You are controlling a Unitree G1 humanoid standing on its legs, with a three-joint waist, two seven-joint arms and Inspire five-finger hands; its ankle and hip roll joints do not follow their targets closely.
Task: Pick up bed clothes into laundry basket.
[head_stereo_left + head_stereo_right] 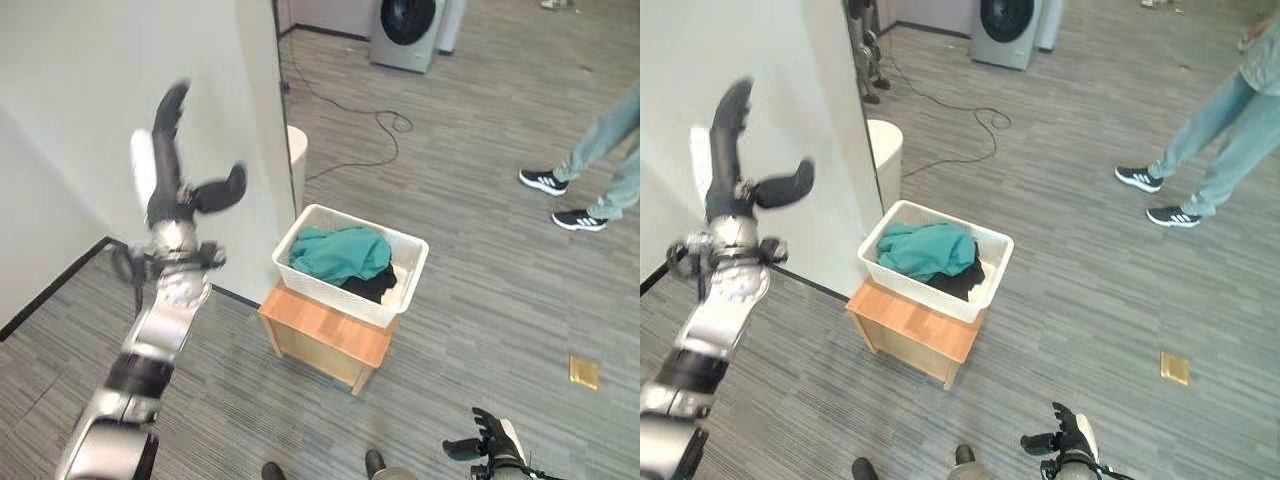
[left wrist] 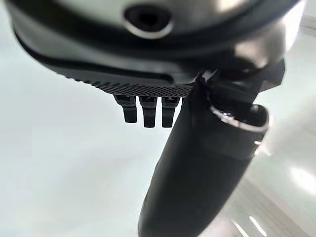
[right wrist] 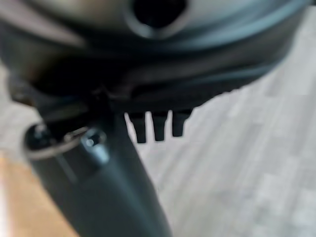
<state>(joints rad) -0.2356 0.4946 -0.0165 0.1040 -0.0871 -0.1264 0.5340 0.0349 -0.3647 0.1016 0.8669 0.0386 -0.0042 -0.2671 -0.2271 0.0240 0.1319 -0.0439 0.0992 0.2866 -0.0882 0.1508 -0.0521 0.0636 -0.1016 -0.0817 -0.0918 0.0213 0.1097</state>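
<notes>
A white laundry basket [image 1: 402,243] stands on a low wooden stool [image 1: 322,336] in the middle of the floor. Inside it lie a teal garment [image 1: 340,252] and a black garment [image 1: 373,286]. My left hand [image 1: 168,196] is raised high to the left of the basket, in front of the white wall [image 1: 70,110]. Its fingers [image 2: 143,116] are straight, its thumb [image 2: 197,168] is spread, and it holds nothing. My right hand [image 1: 492,446] hangs low near the floor at the lower right, open and empty, well away from the basket.
A person's legs and dark shoes [image 1: 563,200] stand on the grey floor at the right. A washing machine [image 1: 405,30] is at the back, and a white round bin [image 1: 297,158] is by the wall's corner. A small yellow plate [image 1: 583,372] lies on the floor.
</notes>
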